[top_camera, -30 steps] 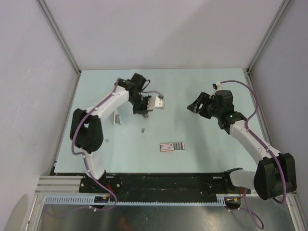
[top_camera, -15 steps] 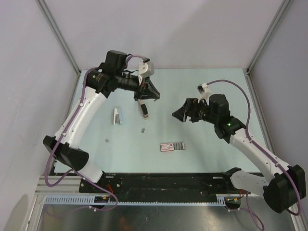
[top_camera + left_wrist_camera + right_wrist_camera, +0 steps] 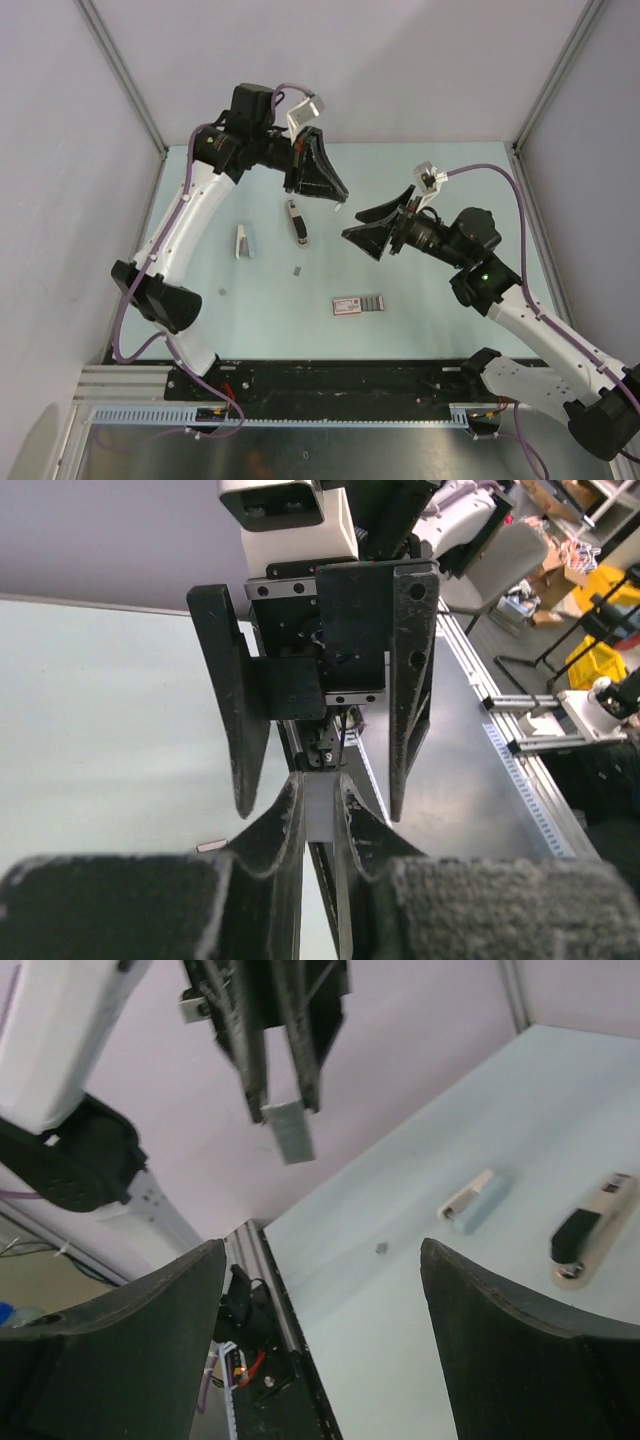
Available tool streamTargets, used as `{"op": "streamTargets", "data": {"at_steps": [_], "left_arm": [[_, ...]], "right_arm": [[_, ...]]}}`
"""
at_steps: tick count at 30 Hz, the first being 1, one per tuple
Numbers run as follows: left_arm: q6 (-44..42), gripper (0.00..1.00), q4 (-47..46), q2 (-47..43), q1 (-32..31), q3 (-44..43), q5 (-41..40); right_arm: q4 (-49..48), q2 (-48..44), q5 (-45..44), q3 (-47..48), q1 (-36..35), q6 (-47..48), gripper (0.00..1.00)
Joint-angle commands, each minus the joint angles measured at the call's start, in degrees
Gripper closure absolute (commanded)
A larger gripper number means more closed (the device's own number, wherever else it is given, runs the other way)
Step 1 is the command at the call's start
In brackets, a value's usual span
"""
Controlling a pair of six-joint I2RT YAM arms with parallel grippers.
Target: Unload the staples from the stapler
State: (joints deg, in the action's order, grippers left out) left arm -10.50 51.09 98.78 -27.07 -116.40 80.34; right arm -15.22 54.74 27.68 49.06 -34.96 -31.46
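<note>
Closest to the near edge of the tabletop, about midway along it, lies a small red-and-white box [image 3: 347, 306] with a few grey ribbed strips [image 3: 375, 302] touching its right end. A little farther in and toward the left edge are two tiny grey bits [image 3: 297, 270], well apart from each other. Beyond them the right gripper [image 3: 351, 224] hangs above the middle of the table, its fingers spread wide with nothing between them, pointing toward the left arm. The stapler [image 3: 297, 222] lies flat on the tabletop left of centre, dark body uppermost and its length running roughly from near to far, untouched by either arm. A small pale blue-and-white object [image 3: 243, 242] rests to its left, toward the left edge and apart from it. Farthest out, raised above the table near the far edge, the left gripper [image 3: 338, 197] has its fingers pressed together on a short pale staple strip [image 3: 290, 1138], which sticks out past the fingertips toward the open right fingers.
</note>
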Motion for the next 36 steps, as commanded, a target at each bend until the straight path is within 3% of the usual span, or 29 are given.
{"op": "streamTargets", "data": {"at_steps": [1,4,6,8,10,12,18,22,29,36], "left_arm": [[4.49,0.94,-1.0,1.4,-0.33,-5.43,9.61],[6.78,0.98,-1.51,3.7,0.58,-11.2,7.2],[16.38,1.0,-4.0,8.38,2.39,-21.78,1.93],[30.06,1.0,-15.81,8.63,5.23,-22.16,-4.53],[41.6,1.0,-28.05,6.56,7.83,-16.44,-9.37],[46.95,1.0,-35.75,4.41,9.27,-11.25,-13.33],[57.26,1.0,-46.16,0.67,8.89,-0.18,-14.29],[68.81,1.0,-69.53,-7.42,7.69,21.54,-13.24],[81.21,1.0,-87.71,-11.3,7.3,38.25,-9.78],[87.82,1.0,-97.64,-13.1,7.16,45.71,-10.26]], "right_arm": [[-4.96,0.08,-2.71,3.27,-3.07,1.28,0.17],[-4.91,0.53,-4.19,4.0,-3.84,2.19,0.17],[-4.73,1.0,-5.04,4.15,-3.94,2.68,0.17],[-4.4,1.65,-5.74,4.19,-3.97,2.89,0.18],[-3.83,2.16,-6.42,4.2,-3.97,3.18,0.18],[-3.14,2.44,-6.96,4.16,-3.93,3.63,0.18],[-1.34,1.95,-5.67,4.2,-1.42,3.63,0.19],[-2.99,1.57,-0.95,4.2,1.66,1.34,0.18],[-11.91,4.14,6.67,4.2,4.63,-6.98,0.19],[-17.45,7.06,5.88,4.18,3.4,-10.97,0.23]]}}
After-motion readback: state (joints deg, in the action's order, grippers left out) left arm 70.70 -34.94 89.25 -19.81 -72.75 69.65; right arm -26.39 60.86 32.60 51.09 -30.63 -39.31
